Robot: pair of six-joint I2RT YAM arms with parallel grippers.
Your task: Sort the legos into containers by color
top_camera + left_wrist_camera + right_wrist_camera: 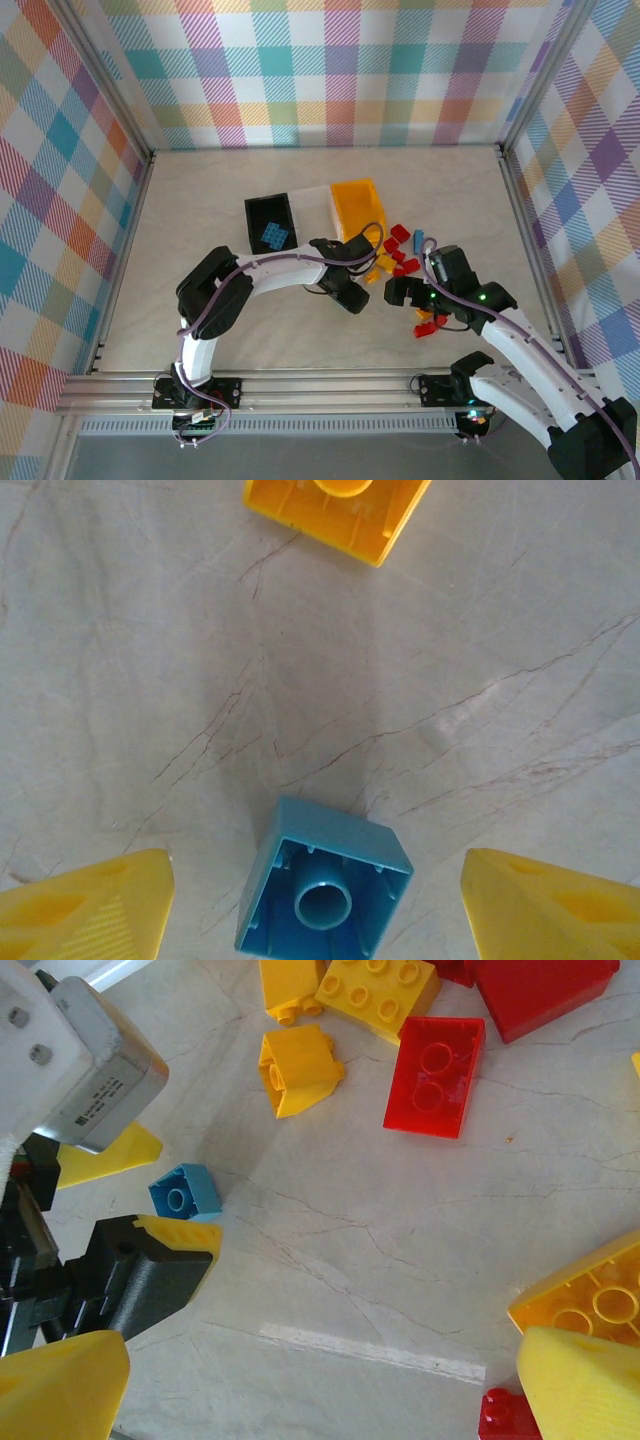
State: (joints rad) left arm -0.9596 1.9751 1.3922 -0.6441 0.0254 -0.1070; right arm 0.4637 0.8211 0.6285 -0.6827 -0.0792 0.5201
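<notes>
Pale marble tabletop [450, 680] below. Left gripper [315, 885] spread wide, nothing clamped, straddling a blue brick [325, 890] lying hollow side up. Apparently mid-pick. Next, probably: lower, close squarely, carry to black bin [250, 215] holding blue. Right gripper [320, 1390] likewise spread, empty, near a red brick [435, 1075].

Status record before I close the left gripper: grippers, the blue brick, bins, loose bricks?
left gripper: open, fingers either side of blue brick, apart from it
blue brick: on table, hollow side up
right gripper: open, holding nothing
black bin: holds blue bricks
loose bricks: red and yellow, right of yellow bin
</notes>
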